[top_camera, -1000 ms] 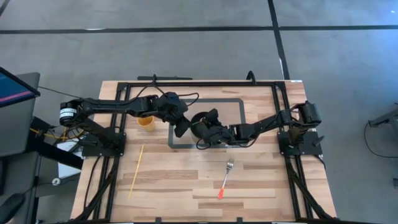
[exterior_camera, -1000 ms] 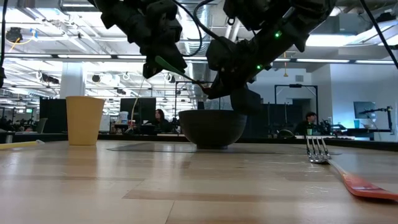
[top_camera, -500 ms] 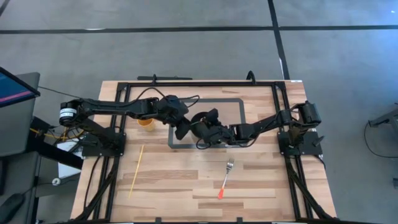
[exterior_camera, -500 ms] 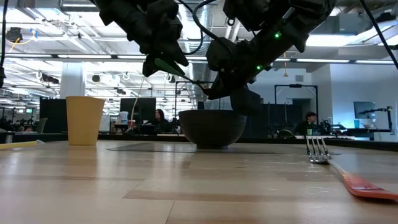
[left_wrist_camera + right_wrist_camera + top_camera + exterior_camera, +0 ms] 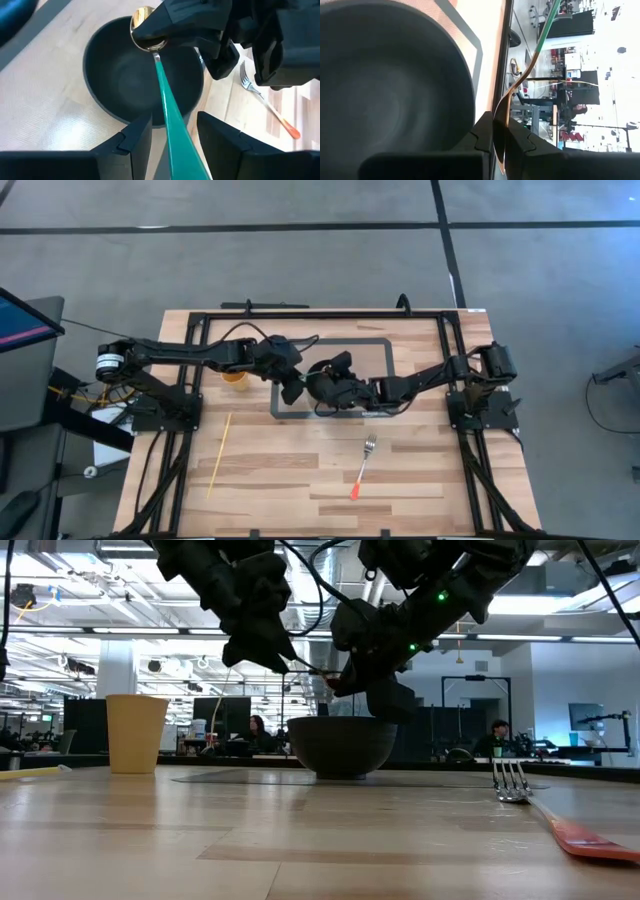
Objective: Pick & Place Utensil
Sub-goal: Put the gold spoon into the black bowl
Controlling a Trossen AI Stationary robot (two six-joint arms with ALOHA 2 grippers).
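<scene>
The spoon (image 5: 165, 100) has a flat, glossy green plastic handle and a small polished bowl with a gold-brass sheen; its thin metal neck curves in an S-shape. It hangs in the air above the dark bowl (image 5: 107, 75), which is round, matte, charcoal-coloured and smooth inside. The right gripper (image 5: 501, 135) is clenched on the spoon's metal bowl end, its two dark angular fingers pinching the thin edge. The left gripper (image 5: 172, 132) sits around the green handle with its blocky black fingers set apart on either side, released, with a gap visible on both sides of the handle. In the overhead view both grippers meet above the bowl, which rests on a grey-bordered mat (image 5: 380, 345) at the middle of the pale wood-plank table (image 5: 290, 470). A yellow cup (image 5: 136, 732), plain and slightly tapered, stands beside the mat. A metal fork (image 5: 362, 465) with an orange handle lies on the wood nearer the front, and a thin yellow stick (image 5: 219, 453) lies well apart.
</scene>
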